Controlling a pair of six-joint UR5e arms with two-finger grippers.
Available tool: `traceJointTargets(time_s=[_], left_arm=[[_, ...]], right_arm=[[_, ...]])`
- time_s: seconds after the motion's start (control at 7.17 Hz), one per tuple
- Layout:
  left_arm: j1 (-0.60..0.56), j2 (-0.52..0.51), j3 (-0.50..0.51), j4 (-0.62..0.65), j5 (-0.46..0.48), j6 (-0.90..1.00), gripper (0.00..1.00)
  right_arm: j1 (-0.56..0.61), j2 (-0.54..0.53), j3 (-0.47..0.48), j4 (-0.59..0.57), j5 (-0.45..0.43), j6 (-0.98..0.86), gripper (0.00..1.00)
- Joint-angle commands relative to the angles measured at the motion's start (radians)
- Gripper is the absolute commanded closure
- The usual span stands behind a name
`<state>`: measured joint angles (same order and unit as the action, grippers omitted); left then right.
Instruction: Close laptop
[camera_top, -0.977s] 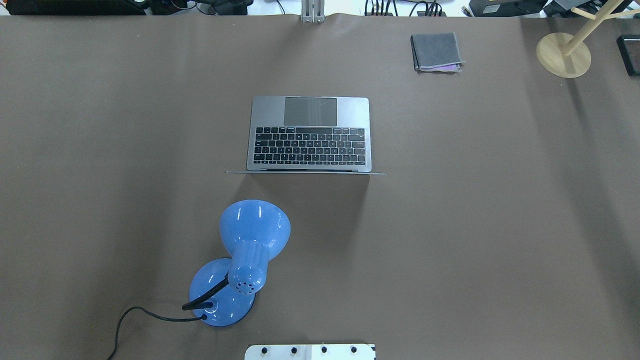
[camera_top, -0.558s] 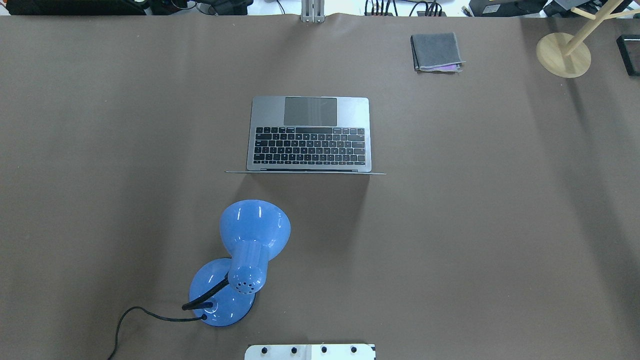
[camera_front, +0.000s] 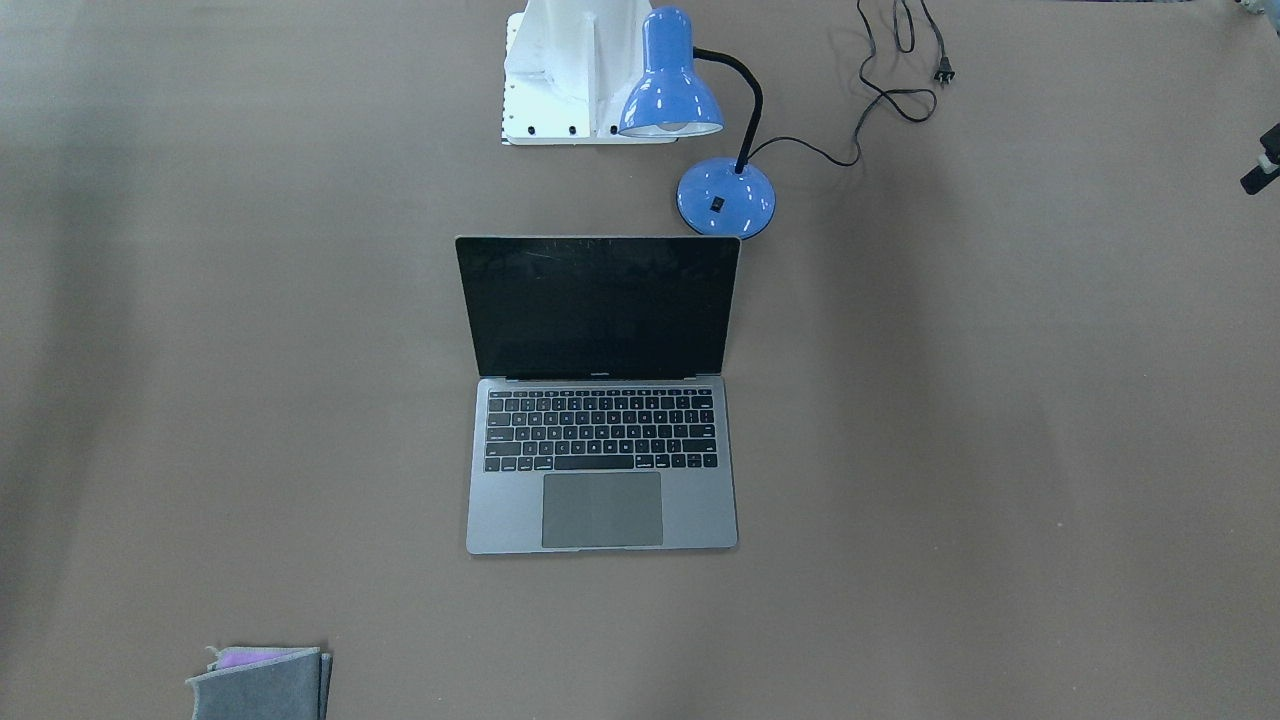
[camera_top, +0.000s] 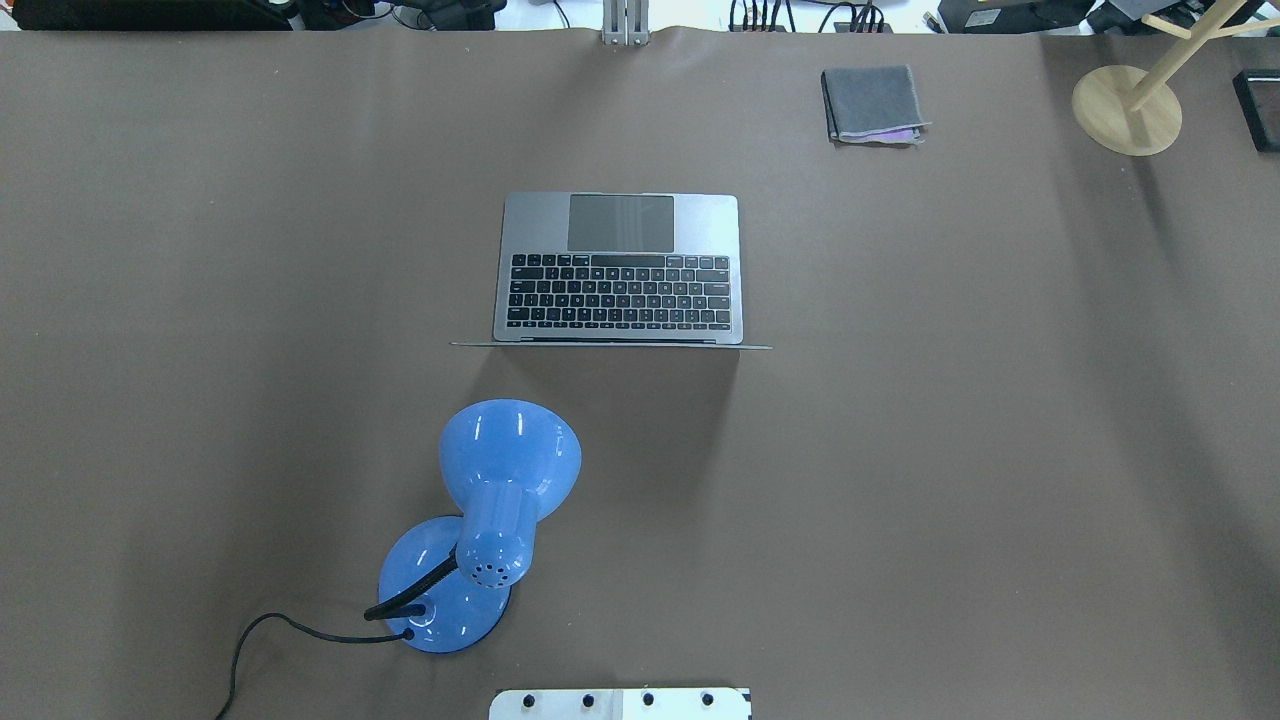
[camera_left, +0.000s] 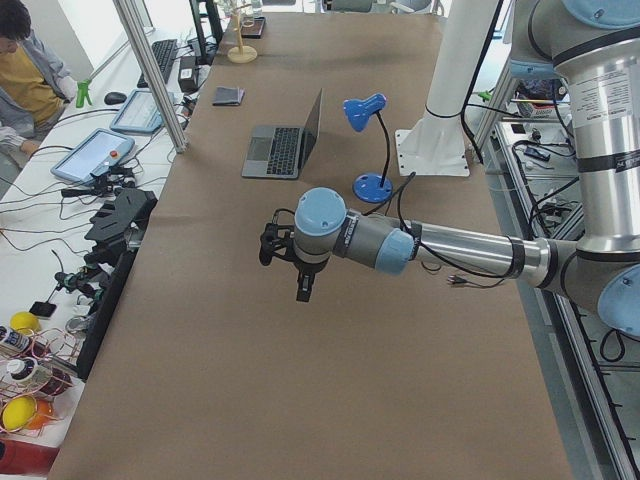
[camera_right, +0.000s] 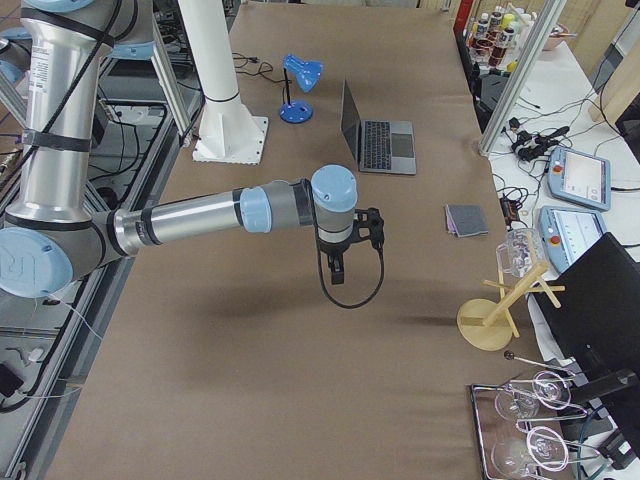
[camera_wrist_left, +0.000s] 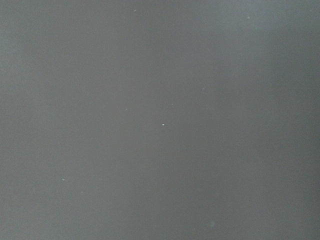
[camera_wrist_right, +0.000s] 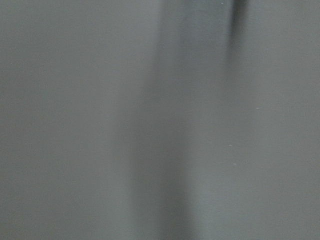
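The space-grey laptop (camera_top: 620, 265) stands open in the middle of the table, its lid upright and its black screen (camera_front: 598, 305) facing away from the robot. It also shows in the exterior left view (camera_left: 280, 150) and the exterior right view (camera_right: 378, 140). My left gripper (camera_left: 303, 285) hangs above the bare table, well short of the laptop. My right gripper (camera_right: 338, 270) hangs above the table at the other end, also apart from it. I cannot tell whether either is open or shut. Both wrist views show only brown table surface.
A blue desk lamp (camera_top: 500, 500) with a black cord stands between the robot base (camera_top: 620, 703) and the laptop's lid. A folded grey cloth (camera_top: 872, 103) lies at the far right. A wooden stand (camera_top: 1127, 108) is at the far right corner.
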<state>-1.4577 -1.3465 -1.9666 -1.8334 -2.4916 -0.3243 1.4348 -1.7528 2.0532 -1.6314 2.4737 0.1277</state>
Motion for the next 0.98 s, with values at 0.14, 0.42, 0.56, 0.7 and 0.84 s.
traceJointTargets(time_s=[0.14,0.42,0.56,0.7,0.84], left_arm=[[0.237,-0.096,-0.153,-0.144,0.006,-0.569,0.42],[0.494,-0.263,-0.201,-0.149,0.16,-0.874,1.0],[0.602,-0.293,-0.221,-0.147,0.274,-0.934,1.0],[0.681,-0.322,-0.228,-0.144,0.36,-0.943,1.0],[0.745,-0.322,-0.245,-0.141,0.425,-0.973,1.0]], right_arm=[[-0.259,-0.004,0.146,0.359,-0.01,0.606,0.68],[-0.455,0.018,0.172,0.565,-0.106,0.917,1.0],[-0.587,0.045,0.224,0.57,-0.218,1.034,1.0],[-0.72,0.086,0.248,0.57,-0.345,1.149,1.0],[-0.808,0.14,0.248,0.567,-0.425,1.223,1.0]])
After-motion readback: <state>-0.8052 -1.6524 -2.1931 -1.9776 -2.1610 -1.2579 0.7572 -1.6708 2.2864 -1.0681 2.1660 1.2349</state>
